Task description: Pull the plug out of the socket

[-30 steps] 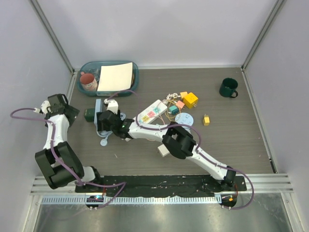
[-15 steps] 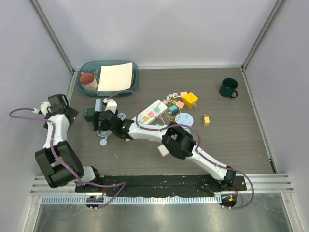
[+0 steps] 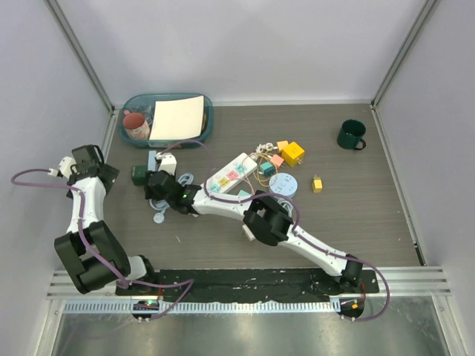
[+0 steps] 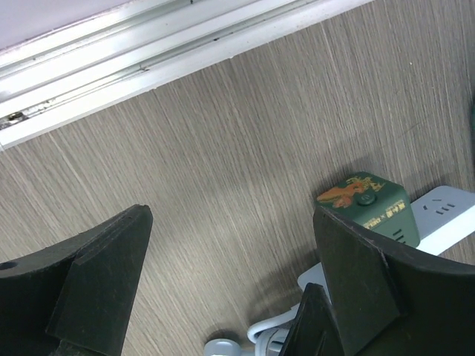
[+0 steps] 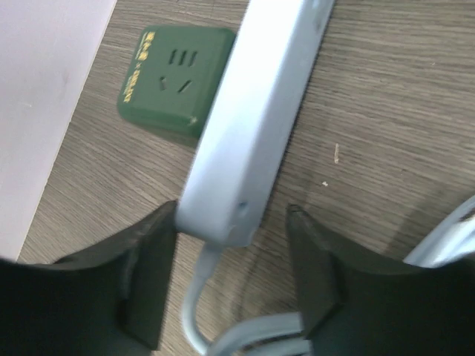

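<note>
Socket (image 3: 231, 174) lies at the tabletop's left, between the 2 grippers. Right gripper (image 5: 231, 226), spread, straddles the light-blue strip (image 5: 260, 96); left gripper (image 4: 231, 222) is spread too. Closing now would grab that strip.

Grey wood-grain table (image 3: 386, 215) carries a teal tray (image 3: 141, 97); a green mug (image 3: 350, 135); the socket (image 3: 231, 172); a yellow cube (image 3: 293, 153).

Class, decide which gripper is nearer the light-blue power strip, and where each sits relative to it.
Right. The right gripper straddles the cord end of the light-blue power strip; the left gripper hangs off to its side, beyond the dark green cube.
</note>
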